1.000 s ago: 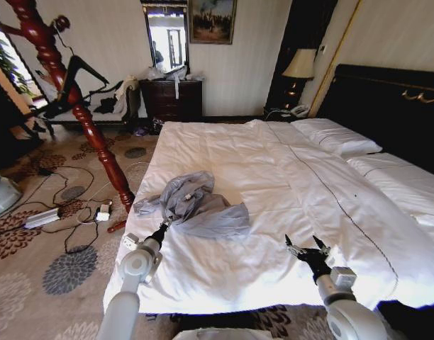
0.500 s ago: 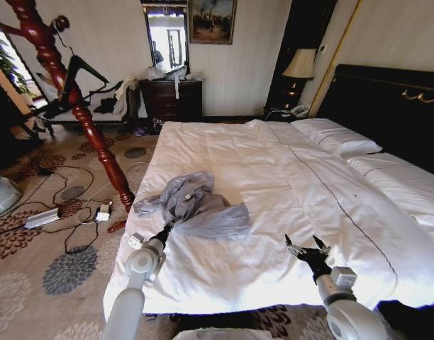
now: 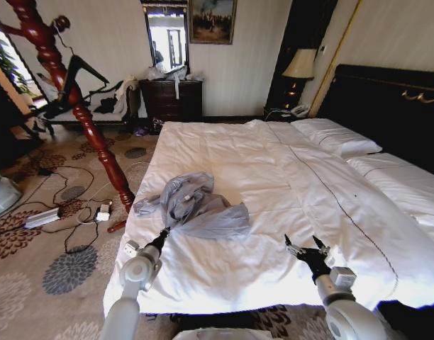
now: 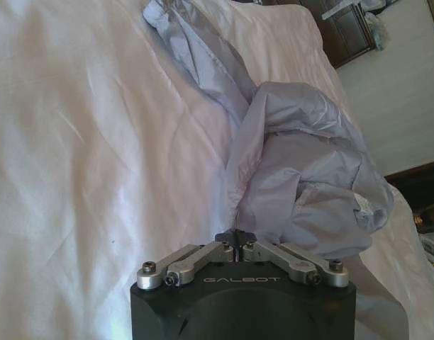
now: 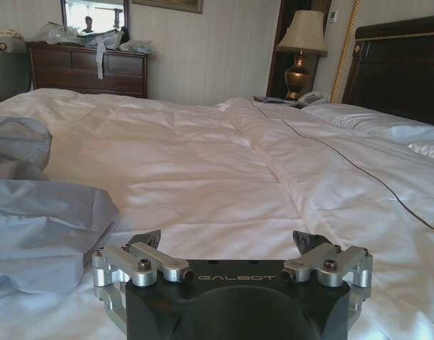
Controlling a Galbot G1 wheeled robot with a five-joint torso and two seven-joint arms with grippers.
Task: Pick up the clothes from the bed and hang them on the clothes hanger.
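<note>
Blue-grey shirt [image 3: 195, 206]: crumpled in a heap on the white duvet, near the bed's left edge, toward the foot; one sleeve trails to that edge, and a thin pulled-out corner runs down to the left gripper
Shirt, left wrist view [image 4: 302, 177]: bunched folds of crinkly cloth lie just beyond the fingertips, with one hem drawn taut from the heap to the closed tips
Bed [image 3: 274, 184]: wide, white, with a thin dark seam running across its width; pillows [image 3: 335, 136] along the right side against a black headboard [image 3: 387, 106]
Left gripper [image 3: 163, 232]: low over the duvet at the shirt's near corner; fingers pressed together, pinching the hem of the cloth, as seen in the left wrist view [image 4: 235, 237]
Right gripper [image 3: 307, 249]: above the duvet near the closest side of the bed, well apart from the shirt, holding nothing
Right fingers [image 5: 147, 239]: spread wide, with bare duvet between the two tips
Hanger [image 3: 82, 74]: thin and black, hooked high on a red wooden post [image 3: 68, 99] that leans up from the carpet left of the bed
Carpet [image 3: 32, 248]: floral pattern, with loose cables and a power strip [image 3: 41, 218] beside the post's foot
Far wall: dark dresser [image 3: 173, 99] under a mirror, and a lamp [image 3: 299, 67] next to the headboard
</note>
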